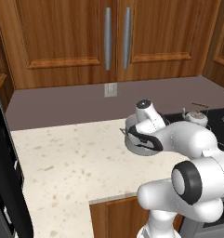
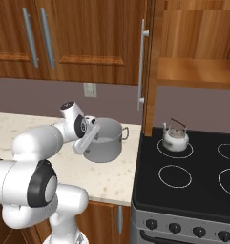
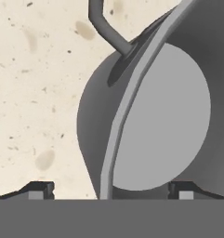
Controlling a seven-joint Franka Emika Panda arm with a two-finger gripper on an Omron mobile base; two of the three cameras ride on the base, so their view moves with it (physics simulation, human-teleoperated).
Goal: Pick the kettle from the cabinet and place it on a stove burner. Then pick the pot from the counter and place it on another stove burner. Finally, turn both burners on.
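- Pot: in the left base view, most of its body is hidden behind the arm's wrist.
- Pot, hand view: far wall and right side cut off by the frame edge.
- Gripper: only the two fingertips show, either side of the pot's rim; contact cannot be told.
- Stove: right burners cut off by the frame edge.
- Stove knobs: markings too small to read.
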